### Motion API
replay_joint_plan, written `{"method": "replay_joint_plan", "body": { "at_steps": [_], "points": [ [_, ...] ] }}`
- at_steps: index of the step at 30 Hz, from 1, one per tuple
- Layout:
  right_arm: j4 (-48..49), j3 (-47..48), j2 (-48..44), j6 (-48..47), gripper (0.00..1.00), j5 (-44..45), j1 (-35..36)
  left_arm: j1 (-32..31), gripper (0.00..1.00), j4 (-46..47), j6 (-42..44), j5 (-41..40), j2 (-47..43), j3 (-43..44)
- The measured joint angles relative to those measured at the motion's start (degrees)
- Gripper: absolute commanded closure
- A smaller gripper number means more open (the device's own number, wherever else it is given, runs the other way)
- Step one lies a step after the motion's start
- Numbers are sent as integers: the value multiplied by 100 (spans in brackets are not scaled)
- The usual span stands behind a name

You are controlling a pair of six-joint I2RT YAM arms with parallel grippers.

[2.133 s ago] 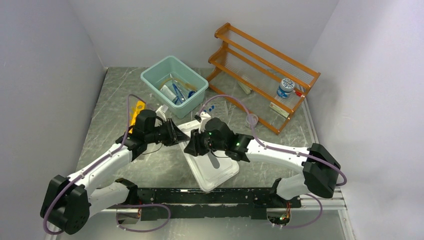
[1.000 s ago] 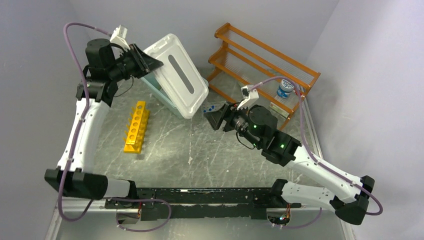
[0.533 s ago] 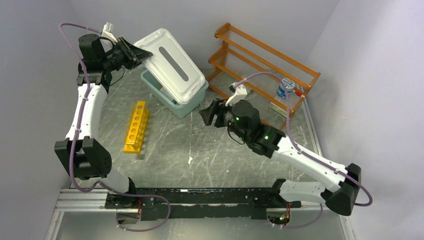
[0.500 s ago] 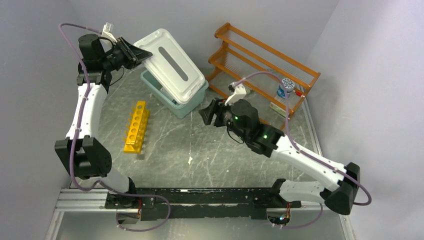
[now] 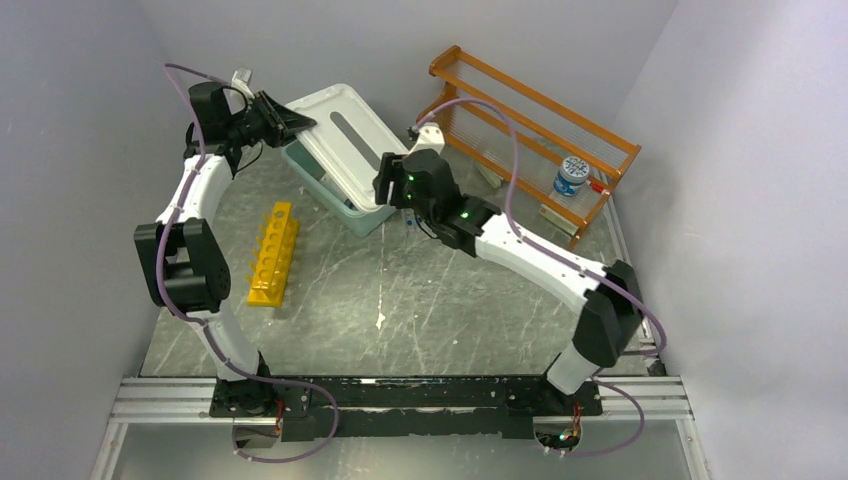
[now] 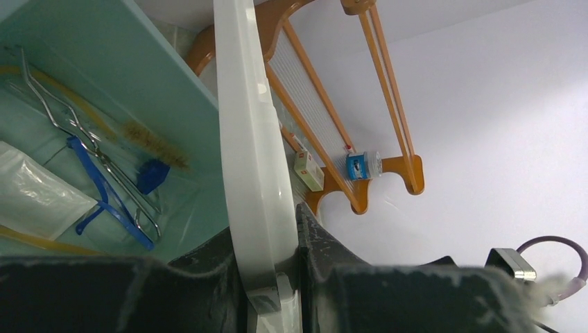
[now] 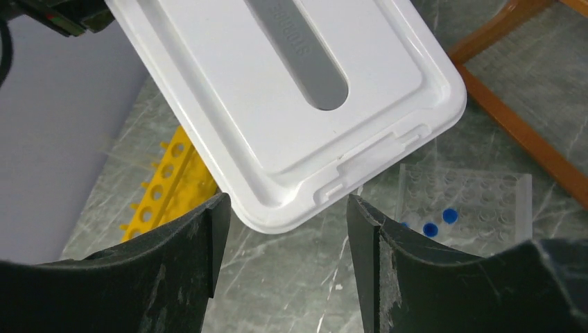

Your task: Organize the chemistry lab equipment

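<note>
- From above, the white lid (image 5: 345,140) covers nearly all of the teal bin (image 5: 360,217), so its contents are hidden there.
- In the right wrist view, the yellow rack (image 7: 163,184) is half hidden behind the lid and one of the right fingers (image 7: 173,277).
- The clear vial tray (image 7: 459,198) runs behind the other finger.
- The label of the jar (image 6: 362,165) is too small to read.

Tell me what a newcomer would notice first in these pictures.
The white lid, pinched at one edge by the left gripper, hangs tilted over the teal bin at the back of the table. The right gripper, jaws open, faces the lid's near corner. A yellow test-tube rack lies on the table's left side.
</note>
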Motion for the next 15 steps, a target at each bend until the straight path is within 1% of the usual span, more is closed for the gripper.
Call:
{"method": "replay_joint_plan", "body": {
  "at_steps": [4, 9, 11, 15],
  "points": [
    [-24, 431, 595, -155, 35, 131, 0, 66, 94, 181, 50, -4, 33, -74],
    [-170, 975, 1360, -350, 36, 275, -11, 236, 95, 647, -90, 20, 35, -485],
    [-293, 1209, 1657, -407, 36, 339, -11, 315, 92, 833, -205, 33, 35, -695],
    [-474, 1521, 2098, -472, 37, 446, -13, 391, 79, 905, -249, 24, 74, -793]
  ]
}}
